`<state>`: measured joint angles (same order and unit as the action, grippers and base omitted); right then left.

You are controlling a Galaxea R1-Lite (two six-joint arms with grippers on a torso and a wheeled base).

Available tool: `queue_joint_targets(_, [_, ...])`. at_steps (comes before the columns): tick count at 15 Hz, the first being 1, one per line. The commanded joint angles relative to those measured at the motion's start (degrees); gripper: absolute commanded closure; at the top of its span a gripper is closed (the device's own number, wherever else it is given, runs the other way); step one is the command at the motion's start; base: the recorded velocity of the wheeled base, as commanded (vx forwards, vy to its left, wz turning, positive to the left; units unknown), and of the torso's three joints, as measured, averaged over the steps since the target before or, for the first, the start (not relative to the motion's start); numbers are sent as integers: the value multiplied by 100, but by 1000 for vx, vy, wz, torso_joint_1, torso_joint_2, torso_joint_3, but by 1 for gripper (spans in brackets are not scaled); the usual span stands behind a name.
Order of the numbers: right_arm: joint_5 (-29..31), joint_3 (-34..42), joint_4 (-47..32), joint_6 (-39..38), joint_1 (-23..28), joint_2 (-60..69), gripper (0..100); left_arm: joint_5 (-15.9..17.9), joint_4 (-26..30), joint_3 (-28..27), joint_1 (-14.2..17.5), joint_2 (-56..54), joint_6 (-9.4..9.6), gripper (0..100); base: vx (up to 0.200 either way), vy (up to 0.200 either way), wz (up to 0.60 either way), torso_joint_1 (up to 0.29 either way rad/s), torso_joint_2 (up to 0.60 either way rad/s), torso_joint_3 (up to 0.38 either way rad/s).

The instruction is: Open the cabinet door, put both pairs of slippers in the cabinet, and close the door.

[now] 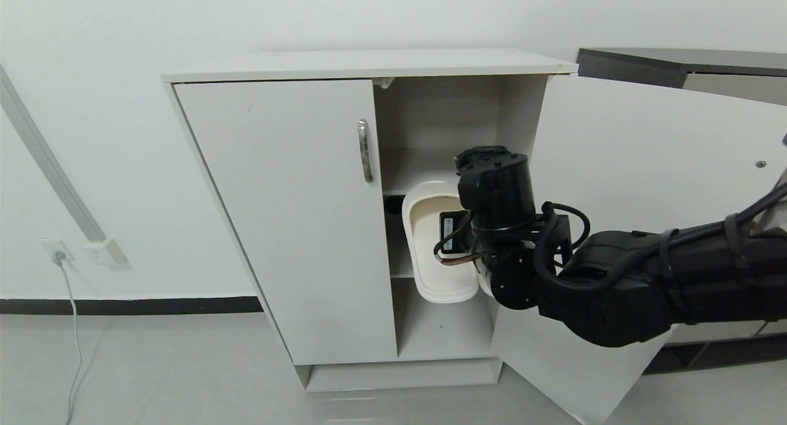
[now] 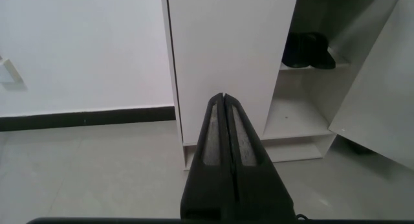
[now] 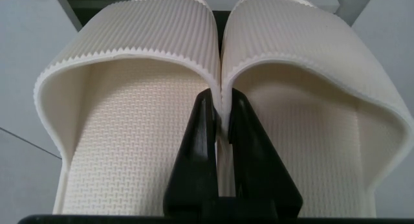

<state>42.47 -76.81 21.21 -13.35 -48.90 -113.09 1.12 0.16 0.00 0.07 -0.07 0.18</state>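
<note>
Cabinet point(image 1: 369, 62): white, standing on the floor against the wall. The left door point(image 1: 295, 228) is closed, with its metal handle point(image 1: 364, 150) upright near the inner edge. The right door point(image 1: 645, 166) is swung wide open. The right arm reaches toward the open compartment. The right gripper point(image 3: 220, 98) is clenched on the cream slippers point(image 3: 129, 88), pinching the two adjoining inner side walls together so that the pair is held side by side. In the right wrist view, both long axes run straight away from the gripper. The ribbed uppers and toe ends are at the far end, pointing toward the dark interior, and the textured footbeds lie either side of the fingers. In the head view, one cream slipper point(image 1: 427, 253) stands on end at the mouth of the compartment, just right of the closed door's edge. Its long axis is near upright and leans slightly, with a broad face toward the camera. It spans the middle tier. Whether it touches a shelf cannot be determined. The black slippers point(image 2: 309, 50) already lie on a shelf point(image 2: 304, 68) inside the compartment, above the bottom tier. The left gripper point(image 2: 223, 96) is closed with nothing between its fingers. It is held well above the floor point(image 2: 97, 159), pointing toward the cabinet and well apart from it.
</note>
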Motion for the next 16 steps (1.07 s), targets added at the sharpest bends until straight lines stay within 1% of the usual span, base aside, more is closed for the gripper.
queue_joint_targets(1, [-20, 0, 6, -1, 12, 6, 100, 2, 2, -9, 1, 7, -1, 100, 200, 0, 0, -12, 2, 7])
queue_joint_targets(10, [-37, -18, 6, 17, 73, -11, 100, 2, 2, -9, 1, 7, 8, 100, 200, 0, 0, 0, 4, 2])
queue_joint_targets(13, [-28, -9, 6, 25, 73, -46, 100, 2, 2, 0, 1, 7, 17, 100, 0, 0, 0, 0, 0, 0])
queue_joint_targets(16, [-160, -290, -38, 52, 144, -301, 100, 2, 2, -9, 1, 7, 8, 100, 0, 0, 0, 0, 0, 0])
